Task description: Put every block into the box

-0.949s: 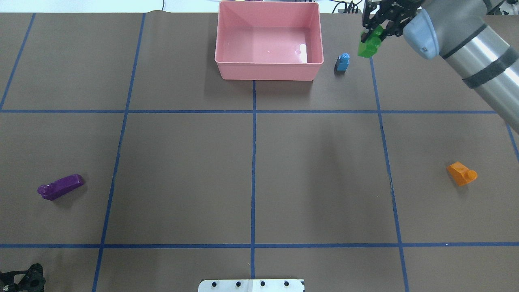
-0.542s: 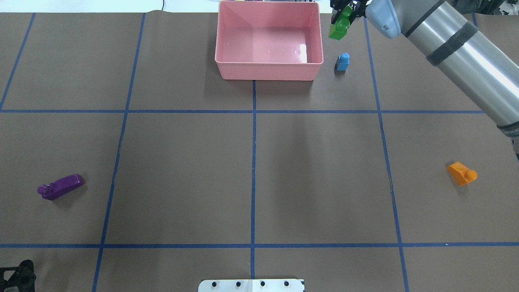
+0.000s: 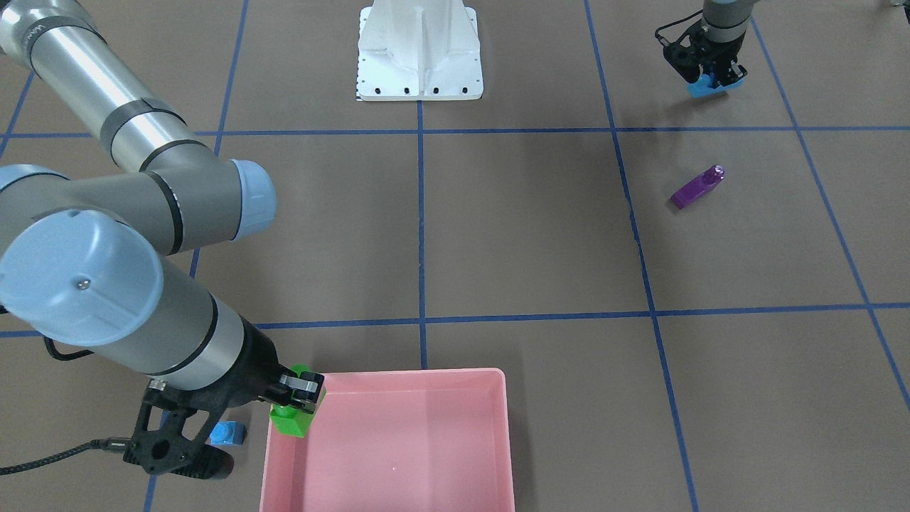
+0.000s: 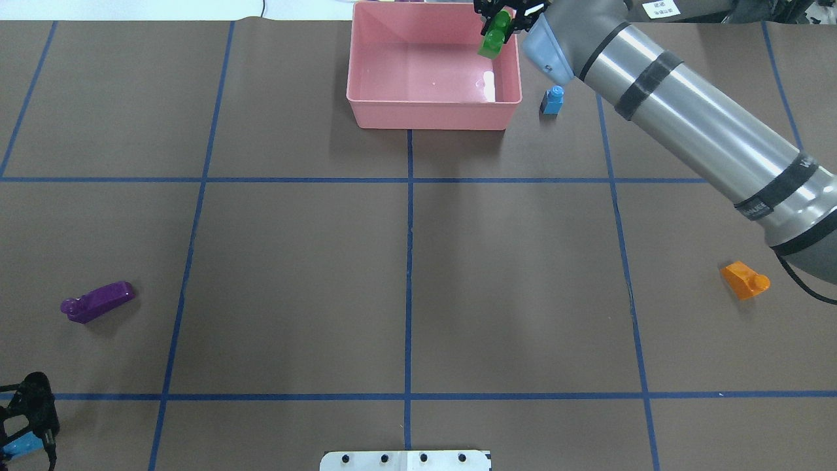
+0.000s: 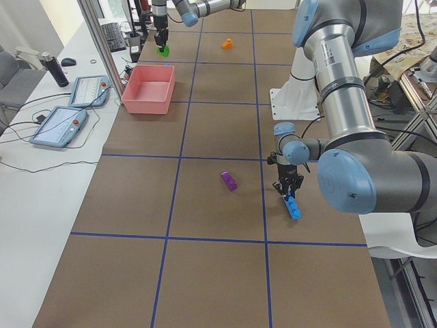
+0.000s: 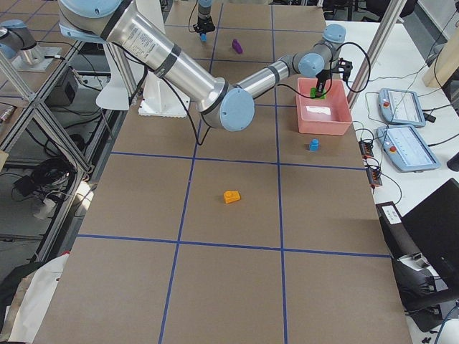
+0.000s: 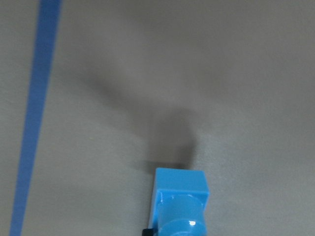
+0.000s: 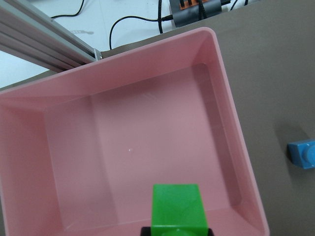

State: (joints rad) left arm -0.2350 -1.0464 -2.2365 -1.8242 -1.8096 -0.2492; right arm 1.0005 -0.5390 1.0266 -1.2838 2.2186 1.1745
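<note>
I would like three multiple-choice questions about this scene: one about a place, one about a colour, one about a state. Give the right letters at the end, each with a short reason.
1. Where is the tiny blue block?
A. On the table beside the box, outside it
B. On the floor of the box
C. At the table's near edge, far from the box

2. What colour is the block held in the right gripper?
A. Orange
B. Green
C. Purple

3. In what state is the box?
A. Two blocks lie in it
B. It is turned upside down
C. It stands upright, with no block on its floor

Answers:
1 A: the overhead view shows it on the brown table next to the box's wall.
2 B: the green block hangs from that gripper above the box's corner.
3 C: the right wrist view shows a bare pink floor.
</note>
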